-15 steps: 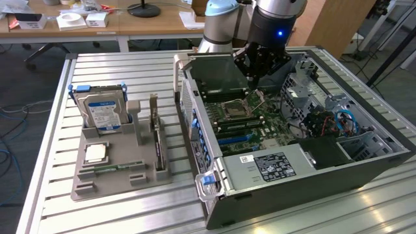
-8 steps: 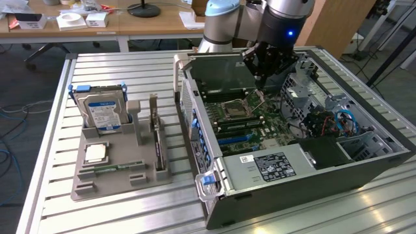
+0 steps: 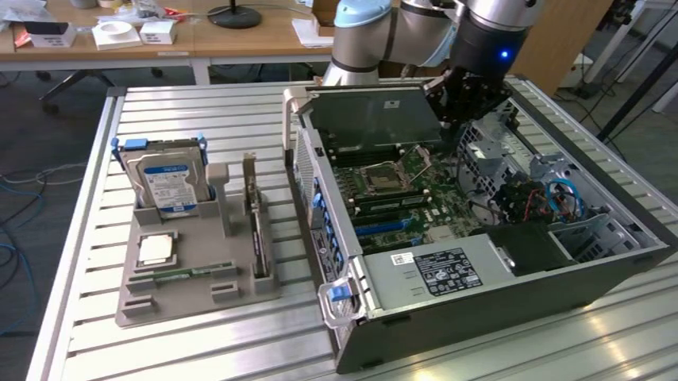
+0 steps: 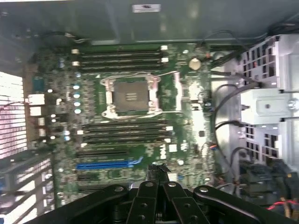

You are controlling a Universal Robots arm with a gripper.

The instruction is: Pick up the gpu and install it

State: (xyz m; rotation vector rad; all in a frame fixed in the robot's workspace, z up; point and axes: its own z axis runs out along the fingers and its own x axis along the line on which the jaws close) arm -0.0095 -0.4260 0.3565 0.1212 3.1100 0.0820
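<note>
The gpu (image 3: 252, 210) looks to be the thin card standing on edge in the grey holder (image 3: 196, 298), on the exterior view's left. My gripper (image 3: 466, 107) hangs over the open computer case (image 3: 477, 305), above the far end of the motherboard (image 3: 408, 194) and well away from the card. In the wrist view the gripper (image 4: 159, 173) has its dark fingertips drawn together, and nothing shows between them. They hover to the right of the processor socket, with the blue expansion slot (image 4: 108, 164) farther off.
A hard drive (image 3: 164, 178) in a blue frame, a processor (image 3: 157, 248) and a memory stick (image 3: 196, 273) also sit in the holder. Inside the case are a drive cage (image 4: 264, 107), loose cables (image 3: 551, 198) and a silver-grey power supply (image 3: 445, 270). A wooden desk (image 3: 254, 36) stands behind.
</note>
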